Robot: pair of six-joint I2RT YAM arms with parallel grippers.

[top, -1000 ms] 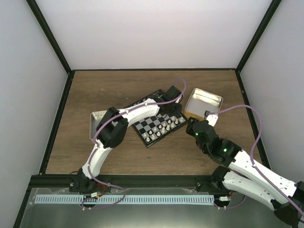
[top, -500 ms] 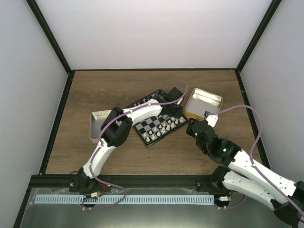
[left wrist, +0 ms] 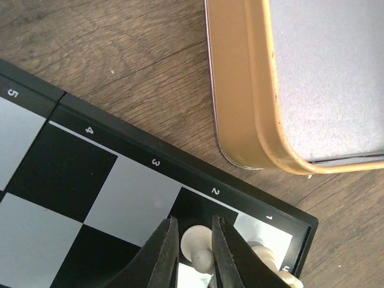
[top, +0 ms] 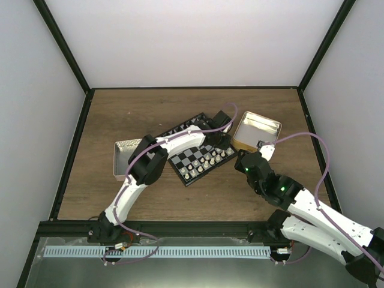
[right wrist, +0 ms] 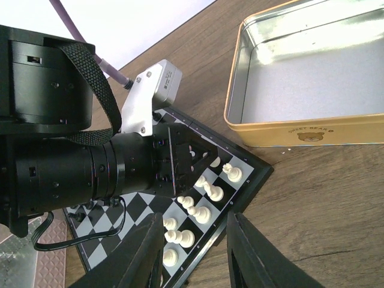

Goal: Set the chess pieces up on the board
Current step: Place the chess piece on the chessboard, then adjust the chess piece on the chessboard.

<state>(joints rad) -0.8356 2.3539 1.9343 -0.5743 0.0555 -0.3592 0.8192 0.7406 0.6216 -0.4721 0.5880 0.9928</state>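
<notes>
Looking down, we find the gold tin (left wrist: 252, 108) just beside the board (left wrist: 90, 174) corner on the worktop (left wrist: 120, 54), where the left tool (left wrist: 195, 225), reaching across the squares, narrowly straddles one of the chess pieces (left wrist: 197, 245), pinching or not we cannot tell, while the right tool (right wrist: 195, 217) hovers spread and empty nearby.

Work surface: a brown wood-grain table (top: 120, 114), enclosed on three sides by plain white walls (top: 192, 42) that meet at black corner posts (top: 61, 43). A grey perforated rail (top: 180, 252) runs along the near edge.

Right of centre stands a gold tin (top: 259, 128), rectangular with rounded corners and a silvery interior, turned at an angle to the table edges. Seen from the side, the gold tin (right wrist: 312, 133) carries the print "SWEET BEAR" above a small bear face.

Left of centre, well apart from it, lies a second tin (top: 122, 157), silvery inside and only partly in view.
</notes>
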